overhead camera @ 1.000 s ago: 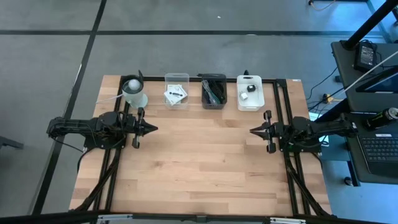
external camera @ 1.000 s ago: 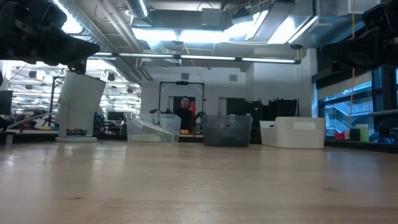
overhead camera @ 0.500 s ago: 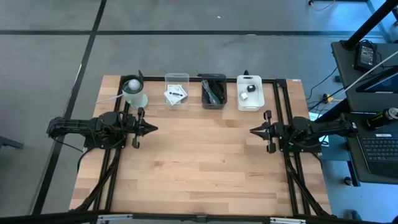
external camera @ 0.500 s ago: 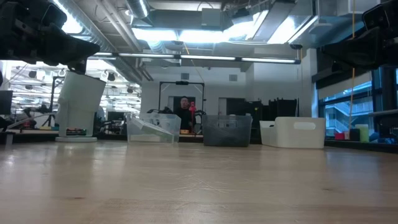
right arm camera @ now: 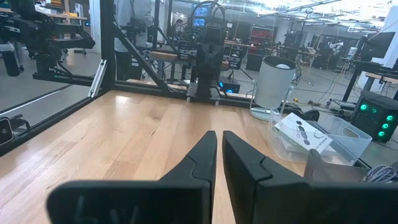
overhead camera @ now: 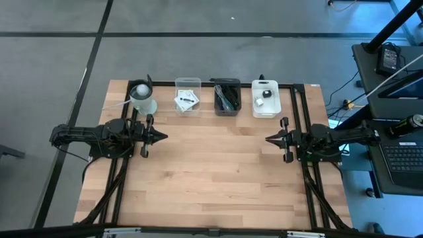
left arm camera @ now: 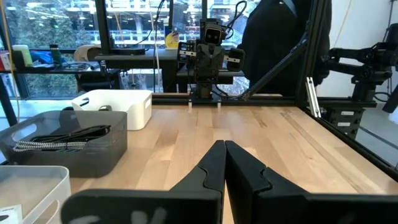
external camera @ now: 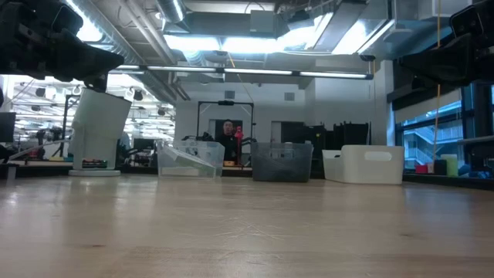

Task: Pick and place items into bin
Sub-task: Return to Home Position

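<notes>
1. High view. The left gripper (overhead camera: 162, 137) hangs over the left side of the table (overhead camera: 211, 178), and the right gripper (overhead camera: 269, 139) hangs over the right side. Their tips point toward each other and are well apart. Three containers stand in a row at the far edge: a transparent bin (overhead camera: 177, 96), a black bin (overhead camera: 216, 99) and a white bin (overhead camera: 277, 99). White printed cards (overhead camera: 187, 100) lie in the transparent bin, and black cables (overhead camera: 228, 96) lie in the black bin. A black block (overhead camera: 260, 103) and a white block (overhead camera: 266, 93) lie in the white bin. A whitish lamp (overhead camera: 142, 98) with a round bulb stands left of the transparent bin.

2. Low view. The three bins and the lamp stand along the far edge, each apart from the next. Dark arm parts show in both upper corners. A person (external camera: 228, 137) stands in the room beyond the table.

3. Left wrist view. The left gripper's fingers (left arm camera: 245, 171) are closed tip to tip and hold nothing. A grey cable (left arm camera: 43, 144) lies beside the black cables in the black bin. The right arm (left arm camera: 210, 56) faces from across the table.

4. Right wrist view. The right gripper's fingers (right arm camera: 245, 165) are closed to a thin slit and hold nothing. One white card leans tilted inside the transparent bin, near the lamp.
</notes>
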You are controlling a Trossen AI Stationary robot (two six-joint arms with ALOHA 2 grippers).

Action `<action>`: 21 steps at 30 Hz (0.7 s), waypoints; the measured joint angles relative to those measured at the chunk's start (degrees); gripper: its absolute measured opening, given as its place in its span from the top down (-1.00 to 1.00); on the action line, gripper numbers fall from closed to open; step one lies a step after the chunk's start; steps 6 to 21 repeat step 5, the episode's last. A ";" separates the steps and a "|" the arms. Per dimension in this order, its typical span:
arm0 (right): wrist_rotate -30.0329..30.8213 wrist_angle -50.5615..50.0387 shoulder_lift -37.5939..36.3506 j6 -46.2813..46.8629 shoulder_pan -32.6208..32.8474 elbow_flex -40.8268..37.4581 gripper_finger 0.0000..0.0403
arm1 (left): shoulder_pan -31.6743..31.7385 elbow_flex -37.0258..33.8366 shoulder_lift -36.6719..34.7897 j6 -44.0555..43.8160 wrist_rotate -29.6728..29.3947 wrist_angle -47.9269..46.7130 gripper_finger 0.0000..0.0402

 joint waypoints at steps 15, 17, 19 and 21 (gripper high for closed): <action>0.02 -0.02 0.00 0.00 0.00 0.00 0.84 | 0.00 0.00 0.00 0.00 0.00 -0.02 0.98; 0.02 -0.02 0.00 0.00 0.00 0.00 0.84 | 0.00 0.00 0.00 0.00 0.00 -0.02 0.98; 0.02 -0.02 0.00 0.00 0.00 0.00 0.84 | 0.00 0.00 0.00 0.00 0.00 -0.02 0.98; 0.02 -0.02 0.00 0.00 0.00 0.00 0.84 | 0.00 0.00 0.00 0.00 0.00 -0.02 0.98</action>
